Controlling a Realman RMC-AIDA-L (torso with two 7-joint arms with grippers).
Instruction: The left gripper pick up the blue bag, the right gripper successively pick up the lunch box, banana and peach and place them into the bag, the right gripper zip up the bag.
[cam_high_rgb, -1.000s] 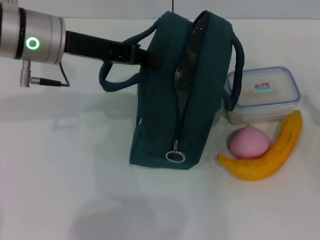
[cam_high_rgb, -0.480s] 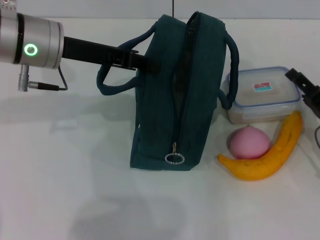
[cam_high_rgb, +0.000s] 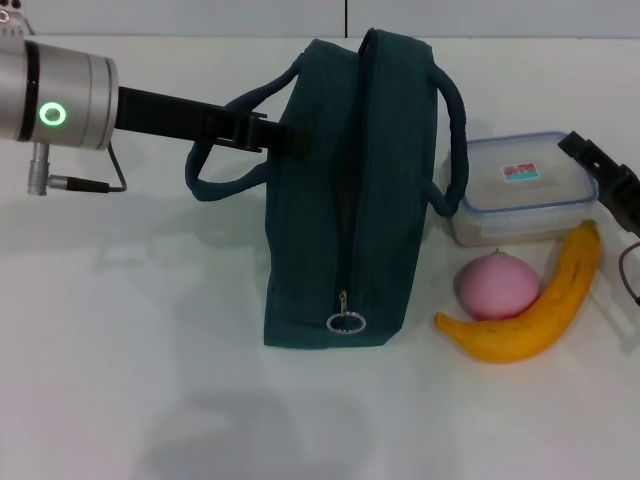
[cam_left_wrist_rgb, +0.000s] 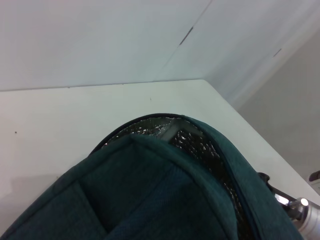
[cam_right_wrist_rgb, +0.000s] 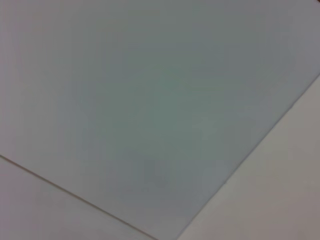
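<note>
The blue bag stands upright in the middle of the table, with its zipper ring pull hanging low on the near end. My left gripper reaches in from the left and is shut on the bag's upper side, just beside the left handle loop. The left wrist view shows the bag and its silvery lining through the open mouth. The lunch box sits right of the bag, with the peach and the banana in front of it. My right gripper comes in at the right edge by the lunch box's right end.
White tabletop stretches to the left of and in front of the bag. The bag's right handle hangs close to the lunch box. The right wrist view holds only a plain pale surface.
The left gripper has drawn the bag's top leftwards, so the bag stands straighter and its mouth shows less from the head. The right gripper has come in from the right edge.
</note>
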